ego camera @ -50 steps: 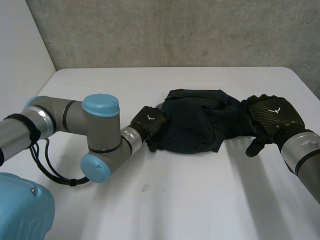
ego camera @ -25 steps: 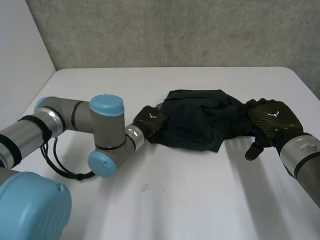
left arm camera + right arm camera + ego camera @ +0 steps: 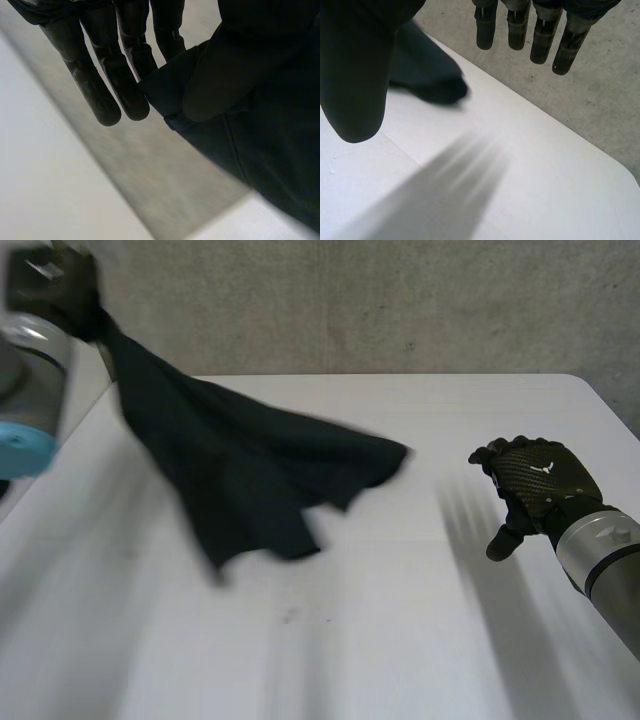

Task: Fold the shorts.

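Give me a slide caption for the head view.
Left hand holds the dark shorts up over the white table; right hand open, empty.

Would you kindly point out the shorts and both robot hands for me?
shorts (image 3: pixel 250 470), head view, middle of the lifted cloth.
left robot hand (image 3: pixel 50 285), head view, back of the hand gripping the shorts.
right robot hand (image 3: pixel 540 475), head view, back of the hand.

shorts (image 3: pixel 270 150) in left robot hand (image 3: pixel 107 75)
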